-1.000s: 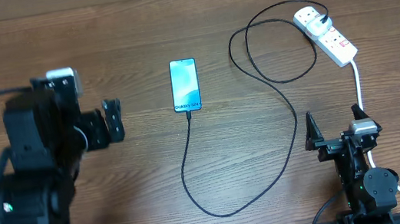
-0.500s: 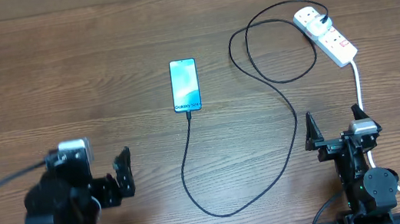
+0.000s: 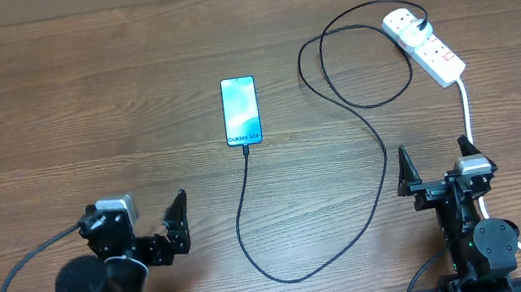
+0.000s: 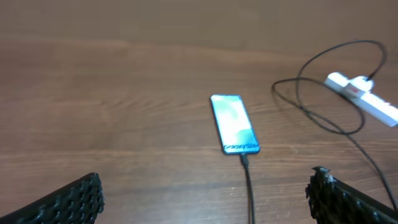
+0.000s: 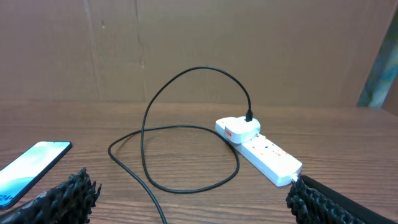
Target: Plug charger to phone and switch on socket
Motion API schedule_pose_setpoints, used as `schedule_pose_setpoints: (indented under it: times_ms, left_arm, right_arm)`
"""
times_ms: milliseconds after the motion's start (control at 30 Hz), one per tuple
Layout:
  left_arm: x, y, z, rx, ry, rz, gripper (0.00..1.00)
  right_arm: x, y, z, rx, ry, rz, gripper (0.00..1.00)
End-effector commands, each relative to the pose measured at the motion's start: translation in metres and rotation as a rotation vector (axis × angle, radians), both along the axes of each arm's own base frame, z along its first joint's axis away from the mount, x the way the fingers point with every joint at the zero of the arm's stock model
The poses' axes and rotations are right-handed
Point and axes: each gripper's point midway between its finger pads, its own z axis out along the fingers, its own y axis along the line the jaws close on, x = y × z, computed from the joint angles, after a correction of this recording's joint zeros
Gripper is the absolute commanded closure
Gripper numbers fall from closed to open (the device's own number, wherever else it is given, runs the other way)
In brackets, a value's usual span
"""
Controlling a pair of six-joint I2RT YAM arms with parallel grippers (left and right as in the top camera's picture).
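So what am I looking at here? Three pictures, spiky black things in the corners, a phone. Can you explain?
This is a two-armed robot at a wooden table. One picture looks straight down from above. The other two come from a small camera on each wrist, so the ridged black shapes in their lower corners are that arm's own fingers. The left gripper and right gripper both stand wide open and hold nothing. On the table lie a phone with a lit blue screen, a white power strip, and a thin black cable that runs from a plug in the strip to the phone's lower end.
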Motion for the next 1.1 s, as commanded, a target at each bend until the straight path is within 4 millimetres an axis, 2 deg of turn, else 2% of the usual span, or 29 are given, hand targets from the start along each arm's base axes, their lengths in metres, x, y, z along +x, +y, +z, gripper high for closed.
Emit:
schedule_pose_setpoints:
  times_ms: [0,233,500,733,933,1067]
  left_arm:
    - [-0.002,-0.006,-0.007,-0.011,-0.058,-0.039,0.0]
    - [0.0,0.003,-0.007,0.0,-0.168,0.002,0.0]
    - [0.0,0.013,0.015,0.022,-0.353,0.046,0.0]
    - [0.005,0.015,0.025,0.033,-0.456,0.056,0.0]
    - [0.015,0.024,0.007,0.022,-0.468,0.107,0.0]
    - [0.021,0.038,-0.007,-0.036,-0.475,0.19,0.0]
  right_arm:
    - [0.0,-0.001,-0.002,-0.004,-0.005,-0.004,0.0]
    - [0.0,-0.001,-0.002,-0.004,-0.005,-0.004,0.0]
    - [0.0,-0.001,-0.002,-0.004,-0.005,-0.004,0.0]
    - [0.0,-0.001,-0.002,-0.004,-0.005,-0.004,0.0]
    - [0.0,-0.001,-0.002,-0.004,-0.005,-0.004,0.0]
    - [0.0,-0.001,-0.002,-0.004,-0.005,-0.004,0.0]
